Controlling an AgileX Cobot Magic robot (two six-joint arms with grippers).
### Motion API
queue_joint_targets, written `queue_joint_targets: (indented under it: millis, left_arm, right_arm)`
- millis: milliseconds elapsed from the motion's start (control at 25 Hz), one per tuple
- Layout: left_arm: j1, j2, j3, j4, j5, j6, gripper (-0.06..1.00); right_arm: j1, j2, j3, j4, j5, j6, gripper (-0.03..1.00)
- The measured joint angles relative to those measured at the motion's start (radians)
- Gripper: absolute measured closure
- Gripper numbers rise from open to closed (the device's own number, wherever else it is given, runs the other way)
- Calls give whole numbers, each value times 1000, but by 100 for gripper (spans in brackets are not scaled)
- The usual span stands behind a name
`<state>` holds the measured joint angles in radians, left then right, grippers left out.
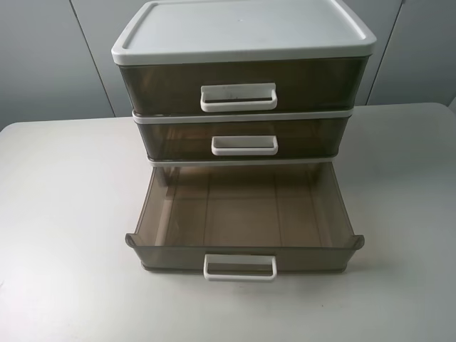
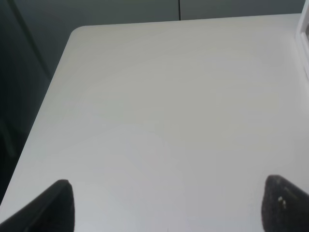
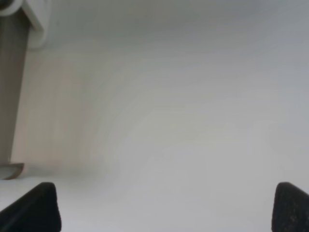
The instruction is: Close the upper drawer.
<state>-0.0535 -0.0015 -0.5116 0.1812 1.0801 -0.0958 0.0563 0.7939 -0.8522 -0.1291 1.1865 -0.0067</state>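
A three-drawer cabinet with a white lid and smoky brown drawers stands at the middle back of the table. The upper drawer, with a white handle, sits under the lid with its front about flush. The middle drawer is shut. The lower drawer is pulled far out and empty. Neither arm shows in the high view. My left gripper is open over bare table, with the cabinet's edge to one side. My right gripper is open, with the cabinet's side near.
The white table has a rounded far-left corner, with a dark drop beyond its edge. Grey wall panels stand behind the table. The open lower drawer reaches toward the table's front edge.
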Motion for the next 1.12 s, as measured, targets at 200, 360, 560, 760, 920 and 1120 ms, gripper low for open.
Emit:
queue_joint_targets:
  millis: [200,360,560,760,920,1120]
  left_arm:
    - [0,0,0,0,0,0,20]
    - [0,0,0,0,0,0,20]
    - [0,0,0,0,0,0,20]
    - [0,0,0,0,0,0,20]
    - [0,0,0,0,0,0,20]
    - [0,0,0,0,0,0,20]
  right_arm:
    - [0,-184,20,50,2,25,30]
    - [-2,-271,41,65,2,32,30]
    - [-70,-432,160,106,-41,34,30]
    - [-109,-586,261,137,-53,34,30]
    - [-111,-679,317,140,-83,34,30]
    - [-111,-722,340,140,-87,32,30]
